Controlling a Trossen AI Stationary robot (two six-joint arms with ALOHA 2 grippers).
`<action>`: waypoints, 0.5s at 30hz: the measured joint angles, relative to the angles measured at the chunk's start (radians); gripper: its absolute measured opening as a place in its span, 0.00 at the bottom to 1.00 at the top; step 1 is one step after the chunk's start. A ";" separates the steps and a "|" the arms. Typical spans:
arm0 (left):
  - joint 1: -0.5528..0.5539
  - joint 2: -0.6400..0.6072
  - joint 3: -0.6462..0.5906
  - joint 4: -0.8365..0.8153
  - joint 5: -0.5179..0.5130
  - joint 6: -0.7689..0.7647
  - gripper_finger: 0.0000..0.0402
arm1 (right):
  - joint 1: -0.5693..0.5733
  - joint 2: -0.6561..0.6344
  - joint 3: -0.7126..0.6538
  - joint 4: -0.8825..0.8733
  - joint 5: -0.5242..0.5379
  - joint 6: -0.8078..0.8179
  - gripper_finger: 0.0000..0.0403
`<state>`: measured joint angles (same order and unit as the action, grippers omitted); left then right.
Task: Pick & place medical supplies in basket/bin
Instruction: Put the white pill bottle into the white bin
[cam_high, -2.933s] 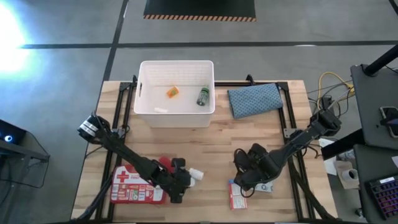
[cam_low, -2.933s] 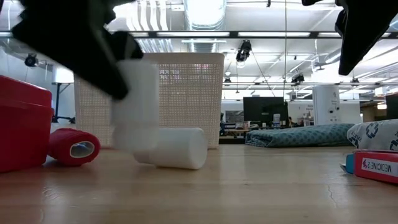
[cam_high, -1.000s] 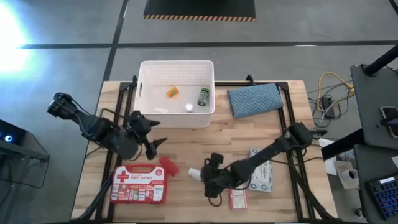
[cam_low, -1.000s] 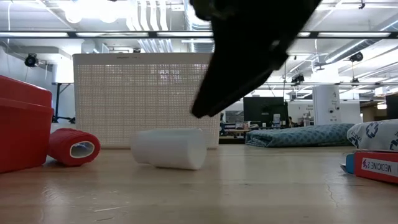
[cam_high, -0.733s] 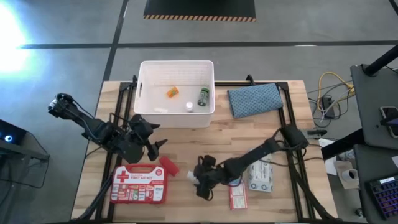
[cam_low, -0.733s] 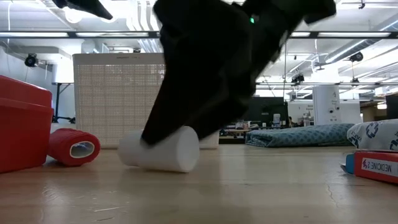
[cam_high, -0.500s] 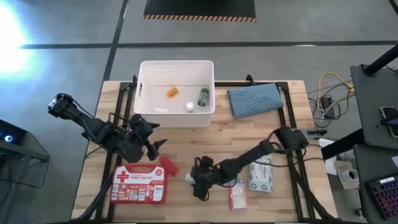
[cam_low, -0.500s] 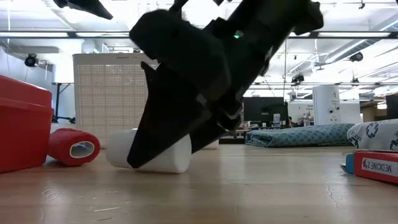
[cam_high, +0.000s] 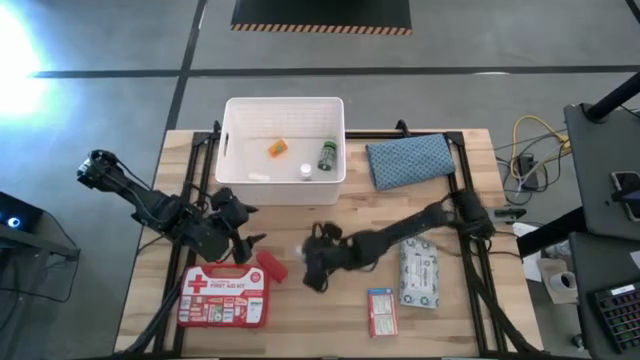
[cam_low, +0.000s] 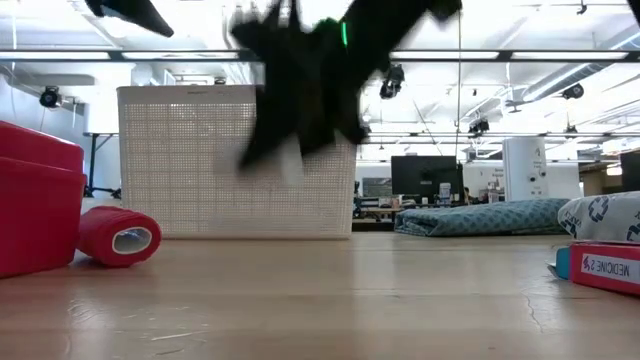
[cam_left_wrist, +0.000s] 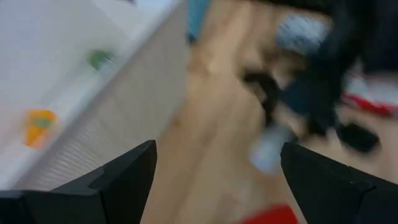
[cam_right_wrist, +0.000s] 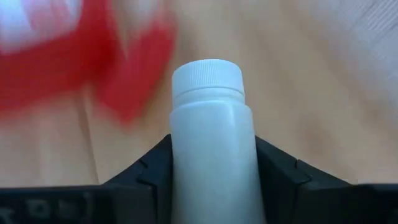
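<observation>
A white bottle (cam_right_wrist: 211, 155) with a ribbed cap sits between the fingers of my right gripper (cam_high: 310, 264), which is shut on it above the table's middle, right of the red roll (cam_high: 270, 268). In the low view the bottle (cam_low: 292, 160) hangs in front of the white bin (cam_low: 235, 160). My left gripper (cam_high: 243, 228) hovers open near the bin's (cam_high: 285, 192) near left corner, between it and the red first-aid case (cam_high: 225, 297). The small red-white box (cam_high: 380, 312) and the grey wipes pack (cam_high: 420, 272) lie flat at the near right. My right gripper pinches the bottle's body (cam_right_wrist: 211, 180) between its two fingers (cam_right_wrist: 155, 165), one on each side, below the neck. The fingers lie along the bottle, and the capped end (cam_right_wrist: 207, 78) sticks out past them. The arm reaches in from the table's right. The bottle is lifted clear.
The bin holds an orange item (cam_high: 277, 148), a green bottle (cam_high: 326, 155) and a small white piece (cam_high: 304, 172). A blue-grey cloth pouch (cam_high: 410, 160) lies right of the bin. The table's metal frame rails (cam_high: 465, 180) run along both sides.
My right gripper came down on the white bottle lying on the table, nudged it toward the left edge, then shut on it and rose. The bottle is now lifted clear, and gripper and bottle have moved left and toward the bin.
</observation>
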<state>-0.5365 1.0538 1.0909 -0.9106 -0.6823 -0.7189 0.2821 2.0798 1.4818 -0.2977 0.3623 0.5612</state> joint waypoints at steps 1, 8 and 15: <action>0.000 0.001 -0.003 -0.001 0.036 -0.010 0.80 | -0.007 -0.046 0.001 0.010 0.033 -0.034 0.38; -0.003 0.001 -0.068 -0.009 0.137 -0.197 0.80 | -0.119 -0.326 0.015 0.057 0.268 -0.244 0.44; -0.007 0.005 -0.165 0.082 0.161 -0.286 0.80 | -0.411 -0.342 0.106 0.058 0.100 -0.319 0.66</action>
<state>-0.5439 1.0584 0.9263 -0.8285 -0.5215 -1.0050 -0.1290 1.7381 1.5874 -0.2402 0.4625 0.2426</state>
